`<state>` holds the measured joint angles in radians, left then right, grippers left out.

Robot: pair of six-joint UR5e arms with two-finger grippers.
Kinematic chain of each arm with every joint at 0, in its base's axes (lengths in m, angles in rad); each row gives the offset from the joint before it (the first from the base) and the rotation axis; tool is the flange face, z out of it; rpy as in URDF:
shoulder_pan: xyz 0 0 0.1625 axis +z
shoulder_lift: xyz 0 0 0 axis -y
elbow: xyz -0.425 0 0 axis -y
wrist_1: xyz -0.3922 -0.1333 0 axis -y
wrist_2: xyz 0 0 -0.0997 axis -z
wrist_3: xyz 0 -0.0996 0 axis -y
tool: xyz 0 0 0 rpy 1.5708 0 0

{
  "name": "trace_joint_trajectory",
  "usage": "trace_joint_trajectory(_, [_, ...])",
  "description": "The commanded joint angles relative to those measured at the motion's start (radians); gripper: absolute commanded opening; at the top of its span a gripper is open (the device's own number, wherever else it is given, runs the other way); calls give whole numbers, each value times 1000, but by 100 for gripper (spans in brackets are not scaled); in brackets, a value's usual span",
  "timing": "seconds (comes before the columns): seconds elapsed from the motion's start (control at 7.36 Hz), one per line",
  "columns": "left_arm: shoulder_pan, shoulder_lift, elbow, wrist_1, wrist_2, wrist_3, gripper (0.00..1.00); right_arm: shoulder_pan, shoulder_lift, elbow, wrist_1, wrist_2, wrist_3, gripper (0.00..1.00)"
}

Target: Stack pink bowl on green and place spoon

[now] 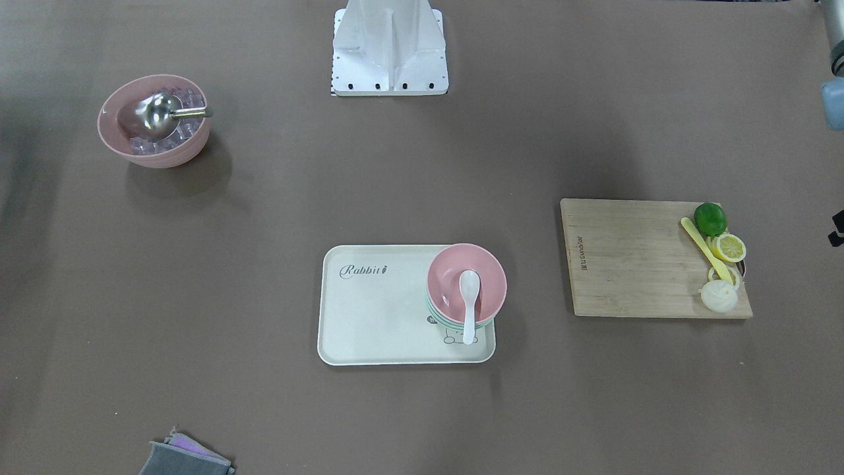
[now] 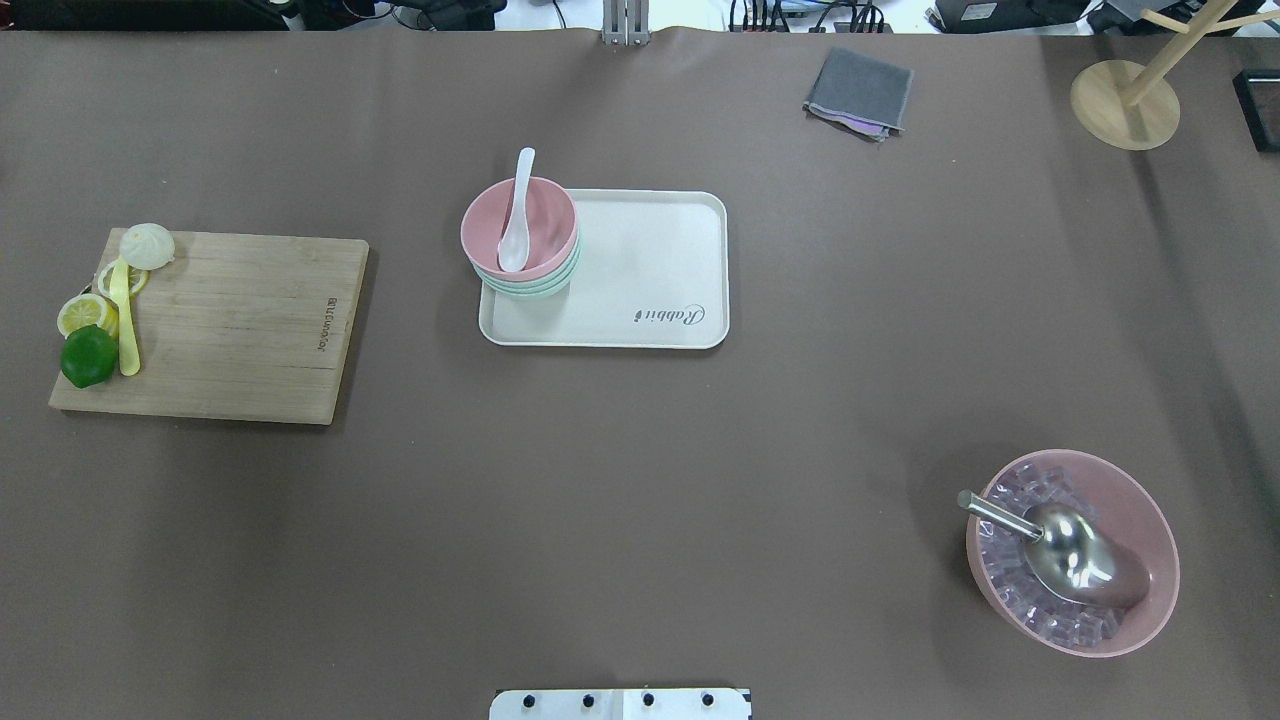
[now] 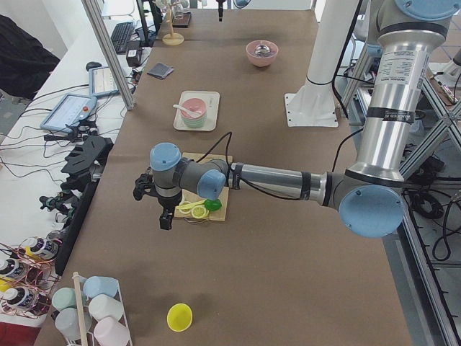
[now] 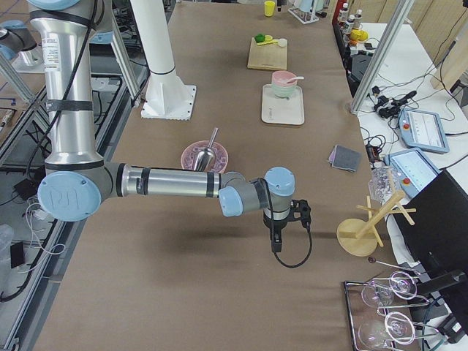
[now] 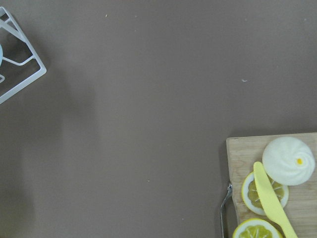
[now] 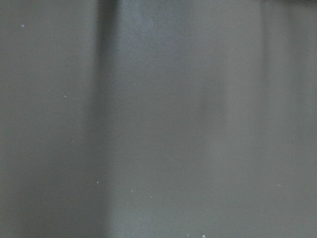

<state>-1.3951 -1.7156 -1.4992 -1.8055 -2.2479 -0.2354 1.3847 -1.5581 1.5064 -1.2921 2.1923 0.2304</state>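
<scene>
The left end effector (image 3: 165,216) and right end effector (image 4: 276,241) hang free, both wide open

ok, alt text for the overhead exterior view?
A pink bowl sits on a stack of mint-green bowls at the left end of a cream tray, a white spoon resting in it with its handle over the far rim. A cutting board with fruit lies far left, an ice bowl with a steel scoop lower right; no arms in view.
</scene>
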Motion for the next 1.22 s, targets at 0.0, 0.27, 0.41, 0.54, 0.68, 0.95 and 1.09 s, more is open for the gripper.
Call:
trace_joint_trajectory(0.0, [-1,51,8,0,2,5,99,45,0,120,-199,19,-8,100])
trace_joint_trajectory(0.27, [-1,65,7,-2,-9,5,99,101,-40,195,-341,21,-231,100])
trace_joint_trajectory(0.41, [-2,67,14,0,-9,5,99,100,-45,190,-336,18,-243,100])
trace_joint_trajectory(0.54, [-7,80,46,-3,-10,7,99,100,-42,192,-335,33,-237,100])
trace_joint_trajectory(0.68, [-12,79,30,0,-12,19,99,100,-36,190,-335,77,-186,100])
trace_joint_trajectory(0.95, [-31,67,17,33,-92,48,99,100,-34,201,-334,104,-105,100])
trace_joint_trajectory(1.09, [-59,65,-16,113,-145,86,99,100,-33,199,-334,104,-106,100])
